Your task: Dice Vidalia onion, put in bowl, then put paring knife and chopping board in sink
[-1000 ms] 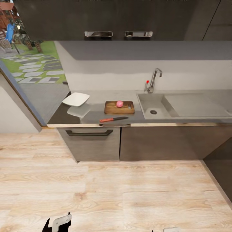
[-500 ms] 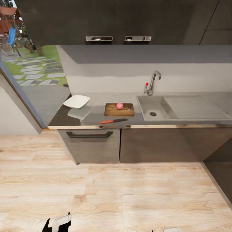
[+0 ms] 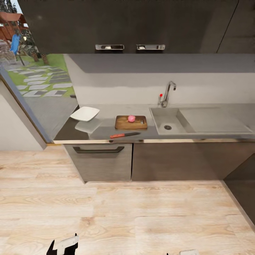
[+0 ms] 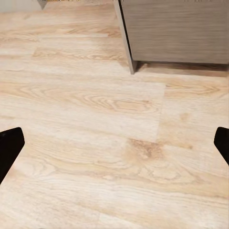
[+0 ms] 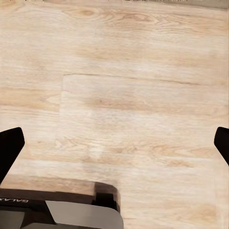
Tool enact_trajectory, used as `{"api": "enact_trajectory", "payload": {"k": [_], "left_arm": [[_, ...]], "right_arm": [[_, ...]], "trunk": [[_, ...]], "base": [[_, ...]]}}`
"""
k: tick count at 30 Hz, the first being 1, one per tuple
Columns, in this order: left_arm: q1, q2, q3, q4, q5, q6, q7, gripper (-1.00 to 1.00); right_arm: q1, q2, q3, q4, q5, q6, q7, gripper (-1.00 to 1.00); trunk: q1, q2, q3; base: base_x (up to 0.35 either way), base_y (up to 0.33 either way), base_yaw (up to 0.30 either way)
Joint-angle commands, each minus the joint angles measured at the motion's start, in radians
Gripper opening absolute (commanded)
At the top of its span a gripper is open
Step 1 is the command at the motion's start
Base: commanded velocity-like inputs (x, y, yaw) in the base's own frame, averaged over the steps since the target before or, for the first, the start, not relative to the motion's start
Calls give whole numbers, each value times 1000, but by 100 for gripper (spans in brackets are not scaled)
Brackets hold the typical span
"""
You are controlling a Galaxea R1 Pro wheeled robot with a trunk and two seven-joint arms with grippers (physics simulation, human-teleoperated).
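One pink round onion [image 3: 131, 118] sits on one rectangular brown wooden chopping board [image 3: 124, 123], toward the board's far edge and close to the end with the small slot-shaped hole. The board lies flat on the smooth grey reflective desk [image 3: 106, 129], just beside the left rim of one rectangular stainless-steel sink [image 3: 159, 120], whose basin has a round dark drain and a flat drainboard stretching off to the right. One angular steel tap [image 3: 167, 92] with a red-knobbed lever stands behind the basin. One slim paring knife [image 3: 124, 135] with a red handle and dark pointed blade lies near the desk's front edge, just in front of the board and apart from it, handle to the left, tip to the right. One shallow white squarish bowl [image 3: 84, 113] rests further left, well apart from the board, its reflection showing on the surface before it.

Two dark upper cabinets carry two metal handles [image 3: 109, 47]; one dark drawer pull [image 3: 98, 150] shows below the desk. Pale wooden floor [image 3: 127, 212] lies between robot and cabinets.

Both grippers hang low over the floor. The left gripper [image 4: 114, 143] has its two black fingers [image 4: 9, 145] spread wide with nothing between them; the right gripper [image 5: 114, 143] likewise has its two fingers [image 5: 9, 145] spread wide over bare planks.
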Motion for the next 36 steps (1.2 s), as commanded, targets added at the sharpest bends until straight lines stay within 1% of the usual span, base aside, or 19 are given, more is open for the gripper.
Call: {"api": "enact_trajectory", "payload": {"k": [1,36], "left_arm": [[-2,-1,-8,3,3,-4,4,100],[-1,-1,-8,3,3,-2,5,100]], "right_arm": [[-1,-1,8,1,-4,-3,-6,100],[-1,-1,8,1,-4,-3,-6,100]], "trunk": [[1,-2,0],[1,-2,50]], "base": [[0,0,0],[0,0,0]]}}
